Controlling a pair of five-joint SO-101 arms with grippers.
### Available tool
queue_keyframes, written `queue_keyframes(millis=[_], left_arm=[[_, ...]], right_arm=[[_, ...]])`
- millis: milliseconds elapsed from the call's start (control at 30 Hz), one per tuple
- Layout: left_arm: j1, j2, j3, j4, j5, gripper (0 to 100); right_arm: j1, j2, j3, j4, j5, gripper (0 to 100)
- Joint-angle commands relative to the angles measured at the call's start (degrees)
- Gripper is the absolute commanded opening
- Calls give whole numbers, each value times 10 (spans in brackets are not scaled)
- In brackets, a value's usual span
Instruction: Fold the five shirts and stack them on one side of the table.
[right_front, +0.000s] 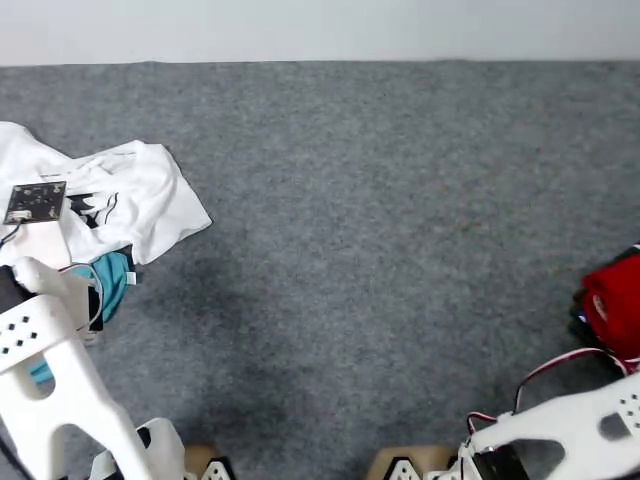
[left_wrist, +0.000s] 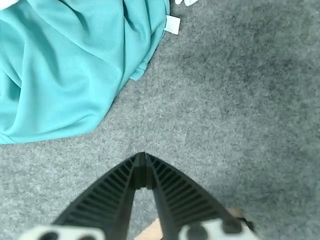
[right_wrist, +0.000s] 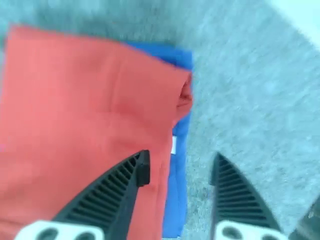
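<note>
high view: white shirt (right_front: 140, 190) and teal shirt (right_front: 112, 280) crumpled left, red shirt (right_front: 612, 305) right. left wrist view: left gripper (left_wrist: 145, 172) closed, empty, beside teal shirt. right wrist view: right gripper (right_wrist: 177, 170) spread, empty, over red shirt. likely limp cloth; pinch a hem.

High overhead — wrists close over shirts (left_wrist: 60, 65)

Bright, even light leaves only soft, faint shadows on the grey mat (right_front: 400, 200).

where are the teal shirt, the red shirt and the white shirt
teal shirt (left_wrist: 60, 65), left wrist view, middle of its cloth
red shirt (right_wrist: 75, 110), right wrist view, its flat top
white shirt (right_front: 150, 195), high view, its spread body
</note>
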Motion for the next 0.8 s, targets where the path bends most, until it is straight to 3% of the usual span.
queue_keyframes(millis=[0, 267, 467, 767], left_arm=[[3, -16, -20, 13, 2, 3], [3, -16, -20, 13, 2, 3], [3, -16, -20, 13, 2, 3], [3, -15, -20, 13, 2, 3]], right_arm=[[-15, -84, -30, 22, -22, 238], [-27, -26, -33, -33, -26, 223], [0, 52, -33, -156, -25, 13], [15, 65, -29, -214, -22, 10]])
